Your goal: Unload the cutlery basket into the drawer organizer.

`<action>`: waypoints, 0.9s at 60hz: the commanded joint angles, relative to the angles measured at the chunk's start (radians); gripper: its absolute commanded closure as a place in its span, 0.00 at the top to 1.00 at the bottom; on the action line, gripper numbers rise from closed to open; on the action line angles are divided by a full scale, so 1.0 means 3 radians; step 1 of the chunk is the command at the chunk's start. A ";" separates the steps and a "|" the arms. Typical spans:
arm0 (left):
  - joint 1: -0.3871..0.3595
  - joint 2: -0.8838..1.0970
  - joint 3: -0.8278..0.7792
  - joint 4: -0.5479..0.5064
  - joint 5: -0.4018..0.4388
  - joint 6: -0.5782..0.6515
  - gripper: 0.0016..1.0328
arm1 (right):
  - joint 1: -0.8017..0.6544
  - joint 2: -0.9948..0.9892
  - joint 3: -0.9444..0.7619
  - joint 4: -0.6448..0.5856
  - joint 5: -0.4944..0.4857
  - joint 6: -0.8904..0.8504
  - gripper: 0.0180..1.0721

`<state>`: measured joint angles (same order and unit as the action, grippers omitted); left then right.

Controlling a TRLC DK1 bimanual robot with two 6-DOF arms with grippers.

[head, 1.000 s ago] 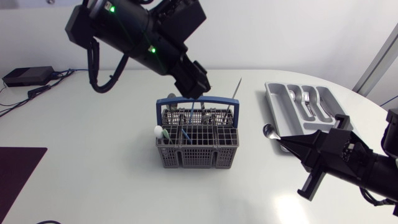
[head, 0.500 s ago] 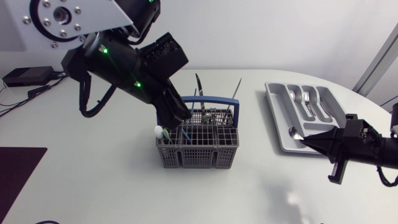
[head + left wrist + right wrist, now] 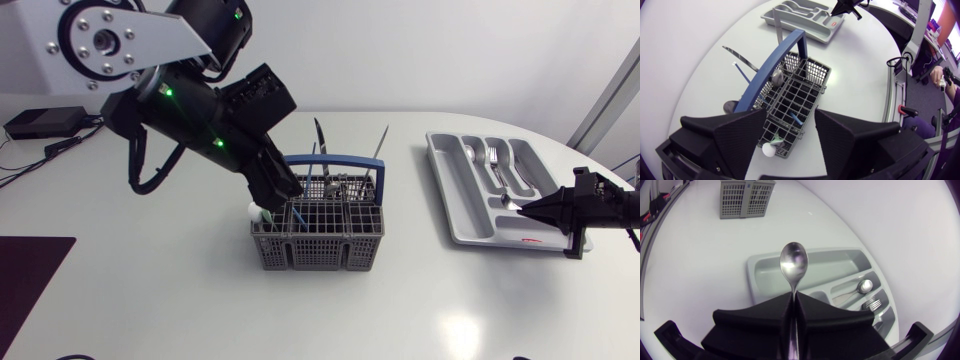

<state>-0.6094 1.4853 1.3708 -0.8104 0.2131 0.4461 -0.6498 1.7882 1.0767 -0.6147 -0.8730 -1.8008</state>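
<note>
The grey cutlery basket [image 3: 318, 235] with a blue handle [image 3: 330, 160] stands mid-table, with a knife [image 3: 319, 134], a white-tipped utensil [image 3: 256, 211] and other pieces in it. My left gripper [image 3: 284, 188] hangs open just over the basket's left end; in the left wrist view its fingers [image 3: 742, 140] straddle the basket [image 3: 802, 92] above the white-tipped utensil [image 3: 771, 149]. The grey drawer organizer [image 3: 455, 215] at the right holds forks and spoons. My right gripper [image 3: 792, 311] is shut on a spoon [image 3: 793, 264] by its handle, over the organizer [image 3: 765, 275].
A dark mat [image 3: 25, 275] lies at the table's left front edge. A black box with cables [image 3: 45, 122] sits at the far left. Open white tabletop lies between the basket and the organizer and in front of both.
My right arm carried the spoon rightward, from the organizer's near-left corner to over the organizer. My left arm came down from behind the basket to its left end.
</note>
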 commanded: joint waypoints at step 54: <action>-0.0142 -0.0088 -0.0162 0.0022 0.0139 0.0124 0.81 | 0.0121 -0.0290 0.0082 -0.0308 0.0226 -0.0261 0.82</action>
<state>-0.6434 1.4834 1.3640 -0.8085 0.2394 0.4515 -0.6445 1.7874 1.1564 -0.6792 -0.7769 -1.9350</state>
